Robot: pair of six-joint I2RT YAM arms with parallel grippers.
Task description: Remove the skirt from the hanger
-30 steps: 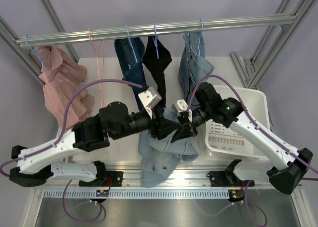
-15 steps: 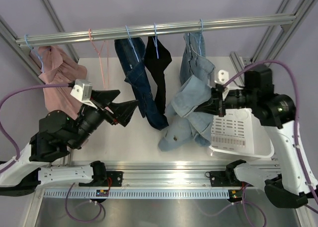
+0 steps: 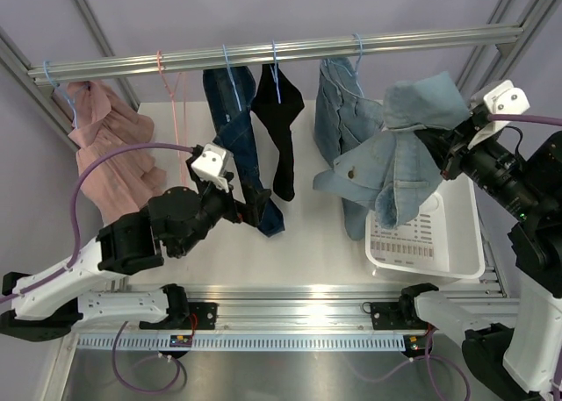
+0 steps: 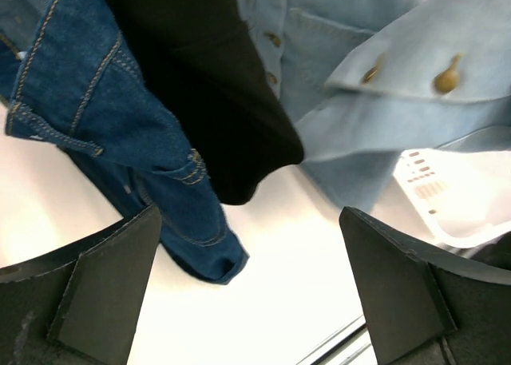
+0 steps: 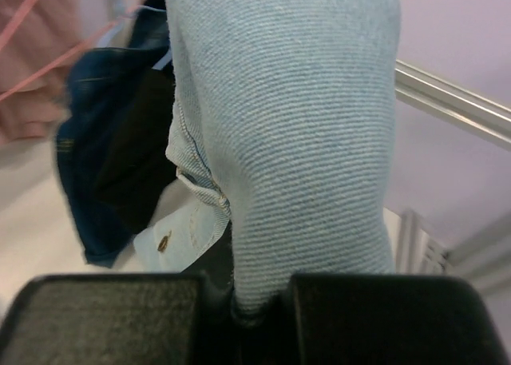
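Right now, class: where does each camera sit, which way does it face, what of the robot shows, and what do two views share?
Top external: above and behind the arms, looking down on the rail of clothes; left arm and right arm show.
Left wrist: on the left arm, facing the dark denim garment and black garment; open left gripper shows.
Right wrist: on the right arm, facing the pale denim skirt; right gripper, shut on it, shows.
Shared: all three show the skirt.
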